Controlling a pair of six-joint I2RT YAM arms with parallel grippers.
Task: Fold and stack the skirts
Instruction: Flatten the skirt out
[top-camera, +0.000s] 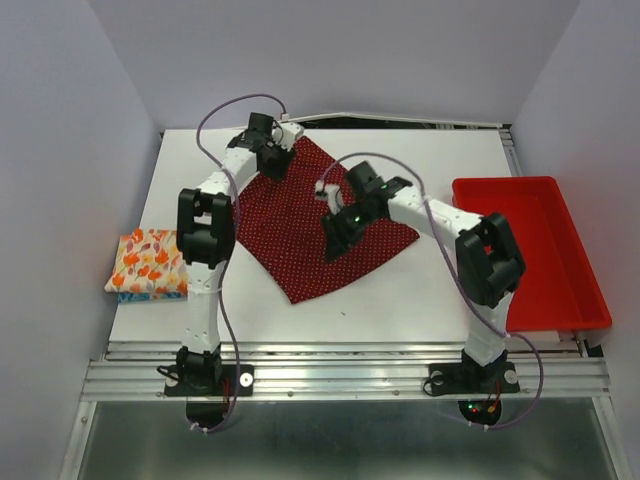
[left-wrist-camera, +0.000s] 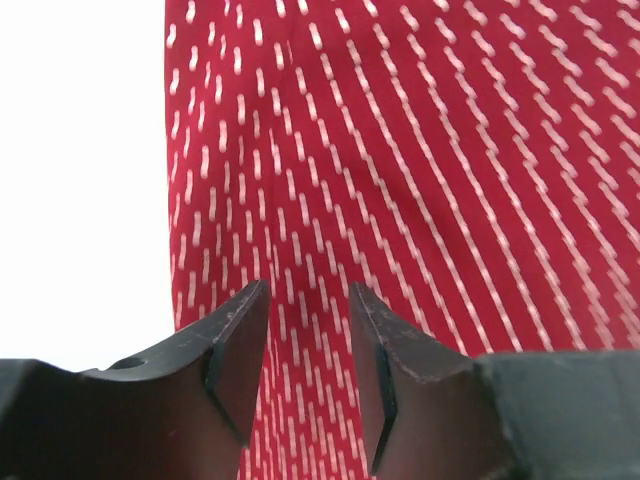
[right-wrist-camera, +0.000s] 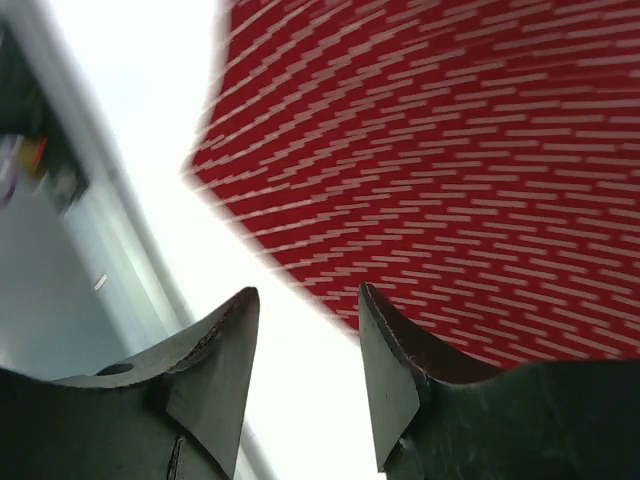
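The dark red skirt (top-camera: 300, 225) with tiny white dots lies spread flat as a diamond in the middle of the white table (top-camera: 420, 290). My left gripper (top-camera: 274, 160) hovers over its far corner, open, nothing between the fingers; in the left wrist view my left gripper (left-wrist-camera: 308, 287) has the red skirt (left-wrist-camera: 450, 150) right under it. My right gripper (top-camera: 334, 243) is over the skirt's right half, also open and empty. The right wrist view is blurred: my right gripper (right-wrist-camera: 305, 290) stands at the edge of the red skirt (right-wrist-camera: 450, 150). The cream-white skirt (top-camera: 148, 260) lies folded on the folded blue skirt (top-camera: 138, 296) at the table's left edge.
A red tray (top-camera: 575, 300) stands along the right side of the table. A metal rail (top-camera: 340, 375) runs along the near edge by the arm bases. Grey walls close in the back and both sides.
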